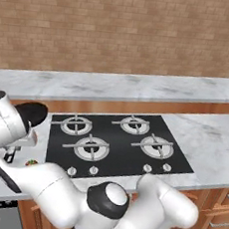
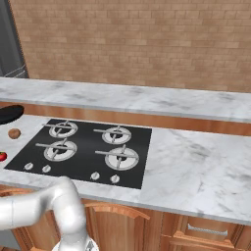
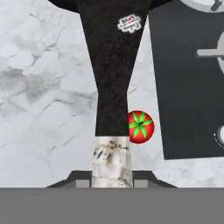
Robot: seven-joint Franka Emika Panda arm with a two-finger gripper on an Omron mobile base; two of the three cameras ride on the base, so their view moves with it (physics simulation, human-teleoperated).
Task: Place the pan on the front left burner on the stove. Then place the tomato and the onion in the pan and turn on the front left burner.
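The jaws are clamped on the white, black-flecked tip of the pan's handle, which runs away from the hand toward the pan; the fingertips themselves are mostly cut off at the view's lower edge. The tomato sits on the marble bench just right of the handle, partly hidden behind it. The pan's round body lies left of the stove, half hidden by the arm. The onion rests on the bench near the stove's far left corner. The front left burner stands bare.
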